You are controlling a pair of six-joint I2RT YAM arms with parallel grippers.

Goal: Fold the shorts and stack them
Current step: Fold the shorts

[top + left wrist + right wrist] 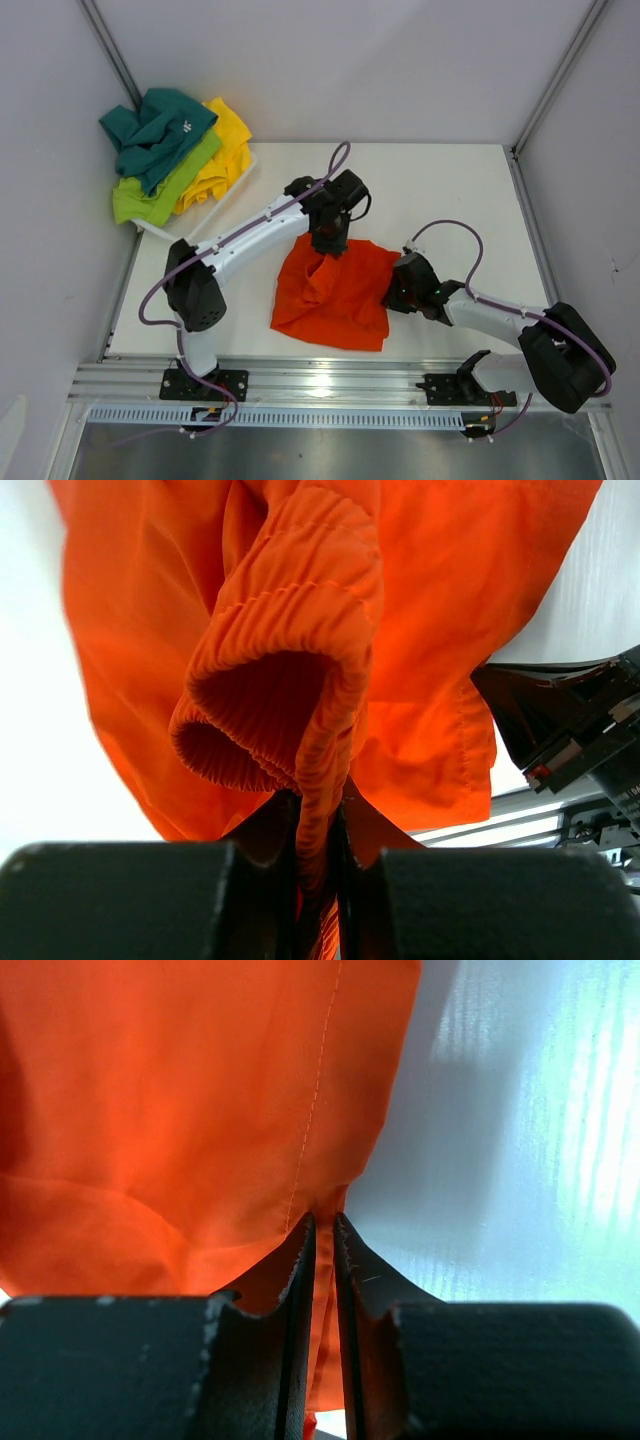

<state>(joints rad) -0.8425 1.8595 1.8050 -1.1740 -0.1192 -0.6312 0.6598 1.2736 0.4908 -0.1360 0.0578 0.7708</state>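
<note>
Right tool (pixel 323 1222): pinched tight on side hem of orange shorts (pixel 335 290), on the table (pixel 450 190).
Left tool (pixel 318 805): clamped on elastic waistband (pixel 300 630), far edge raised.
Risk: thin hem slipping free under uneven pull, crooked fold.
Wrist views: both pinches plain; overhead hides them.
Far-left corner: heap of teal, lime, yellow shorts (pixel 170 150).

The orange shorts (pixel 335 295) lie crumpled near the middle of the worktop (pixel 450 190). They are mostly flat but drawn up into a peak at their far edge, where the ribbed elastic waistband is bunched and folded over. Three more pairs sit heaped at the worktop's far left corner: teal shorts (pixel 155 130) on top with a small white logo, lime green shorts (pixel 165 185) beneath, and yellow shorts (pixel 225 150) on the right.
</note>
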